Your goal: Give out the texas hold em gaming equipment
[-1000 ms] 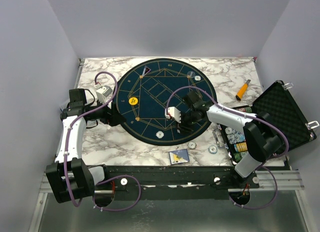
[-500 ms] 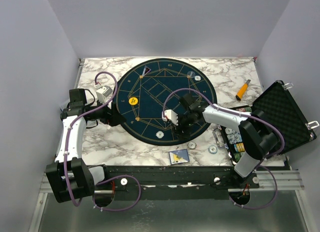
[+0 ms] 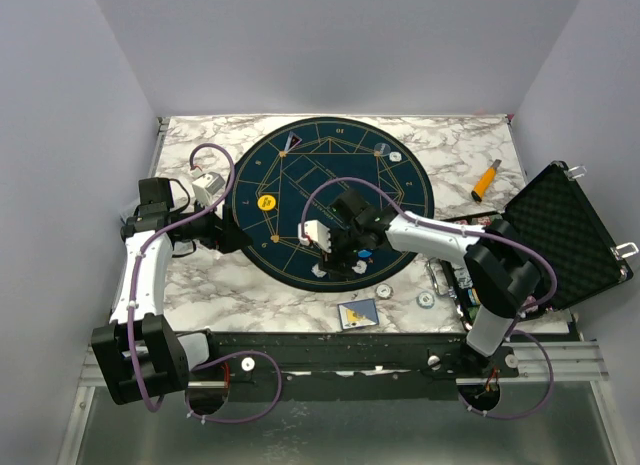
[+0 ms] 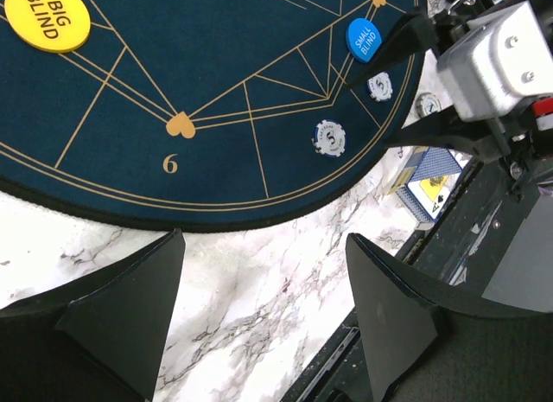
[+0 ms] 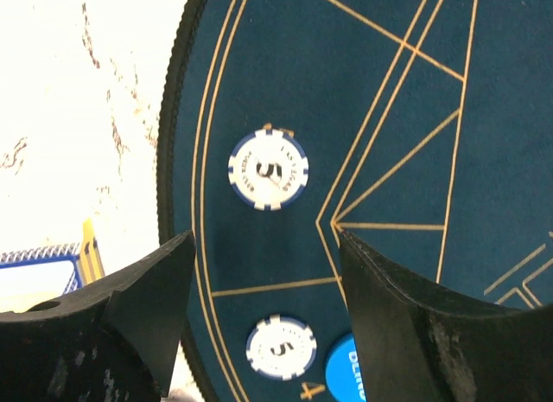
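Where the marble table (image 3: 200,285) runs along my bases, the playing cards (image 3: 358,313) lie in a small flat stack close to the near edge. Just right of them, on bare marble, sit one whitish chip (image 3: 384,289) and, a little further right, an outer chip (image 3: 426,299).

Next comes my right gripper (image 5: 266,264), low over the near rim of the round dark-blue mat (image 3: 330,185). Its jaws stand well apart and grip nothing. Through its wrist camera, a chip marked 5 (image 5: 279,347) lies on the felt below the gap, with the blue small-blind disc (image 5: 350,367) just beside it. A second 5 chip (image 5: 269,169) lies further along, clear of both fingers.

My left gripper (image 4: 263,255) hangs over the marble at the mat's left rim, jaws wide, nothing between them. Further in, the yellow big-blind disc (image 3: 266,201) rests on the mat's left half.

At the far rim are the far chips (image 3: 381,147), two of them, to the right, and a single card (image 3: 291,142) to the left. Off the mat, the orange-handled tool (image 3: 485,180) lies on marble at the far right, near the open black case (image 3: 560,225).
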{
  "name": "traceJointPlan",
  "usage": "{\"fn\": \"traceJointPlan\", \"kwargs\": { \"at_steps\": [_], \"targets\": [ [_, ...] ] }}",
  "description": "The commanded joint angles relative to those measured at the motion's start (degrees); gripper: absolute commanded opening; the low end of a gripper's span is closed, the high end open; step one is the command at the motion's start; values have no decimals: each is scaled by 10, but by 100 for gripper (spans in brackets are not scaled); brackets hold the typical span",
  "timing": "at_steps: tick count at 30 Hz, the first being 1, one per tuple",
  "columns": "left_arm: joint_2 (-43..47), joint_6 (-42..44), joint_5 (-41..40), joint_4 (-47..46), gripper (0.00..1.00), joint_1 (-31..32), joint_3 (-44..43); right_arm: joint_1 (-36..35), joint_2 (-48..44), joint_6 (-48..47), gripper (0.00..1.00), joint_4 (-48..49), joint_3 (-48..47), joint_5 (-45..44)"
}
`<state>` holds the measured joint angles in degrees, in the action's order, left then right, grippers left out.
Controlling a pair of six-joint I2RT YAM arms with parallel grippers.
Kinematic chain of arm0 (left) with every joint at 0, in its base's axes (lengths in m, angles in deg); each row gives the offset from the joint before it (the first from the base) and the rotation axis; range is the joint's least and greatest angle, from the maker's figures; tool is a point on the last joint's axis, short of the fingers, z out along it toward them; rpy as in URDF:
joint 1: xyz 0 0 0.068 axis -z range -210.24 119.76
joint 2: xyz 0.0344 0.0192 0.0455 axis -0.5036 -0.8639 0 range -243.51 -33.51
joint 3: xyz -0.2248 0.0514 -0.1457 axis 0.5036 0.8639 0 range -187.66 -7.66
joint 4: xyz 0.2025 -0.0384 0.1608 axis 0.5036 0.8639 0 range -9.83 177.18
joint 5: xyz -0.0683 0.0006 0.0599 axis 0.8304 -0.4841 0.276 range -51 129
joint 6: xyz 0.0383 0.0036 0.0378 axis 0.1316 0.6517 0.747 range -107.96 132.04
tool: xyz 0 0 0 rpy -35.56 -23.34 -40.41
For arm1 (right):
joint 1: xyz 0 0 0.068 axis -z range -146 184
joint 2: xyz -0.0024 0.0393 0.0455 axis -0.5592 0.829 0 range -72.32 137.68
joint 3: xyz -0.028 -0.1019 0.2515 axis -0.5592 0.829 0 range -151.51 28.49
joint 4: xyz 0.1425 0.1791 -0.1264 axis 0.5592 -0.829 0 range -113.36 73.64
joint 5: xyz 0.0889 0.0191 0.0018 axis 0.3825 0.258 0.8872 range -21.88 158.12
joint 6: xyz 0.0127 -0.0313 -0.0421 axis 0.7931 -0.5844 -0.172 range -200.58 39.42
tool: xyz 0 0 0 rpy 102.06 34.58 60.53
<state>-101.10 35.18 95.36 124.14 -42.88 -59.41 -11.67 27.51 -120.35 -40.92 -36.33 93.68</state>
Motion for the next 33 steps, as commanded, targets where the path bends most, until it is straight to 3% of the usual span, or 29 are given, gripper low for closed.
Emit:
{"fn": "traceJointPlan", "kwargs": {
  "at_steps": [1, 21, 28, 33],
  "targets": [
    [5, 7, 21, 7, 78, -4, -8, -17, 35, 12, 70, 40, -25, -22],
    [-4, 10, 22, 7, 78, -4, -9, -56, 108, -4, 62, 46, -42, -31],
    [-4, 9, 22, 8, 78, -5, -9, -56, 132, -11, 53, 9, -62, -22],
    [-3, 10, 21, 8, 78, -6, -8, -56, 137, -8, 39, 1, -78, -29]
  ]
}}
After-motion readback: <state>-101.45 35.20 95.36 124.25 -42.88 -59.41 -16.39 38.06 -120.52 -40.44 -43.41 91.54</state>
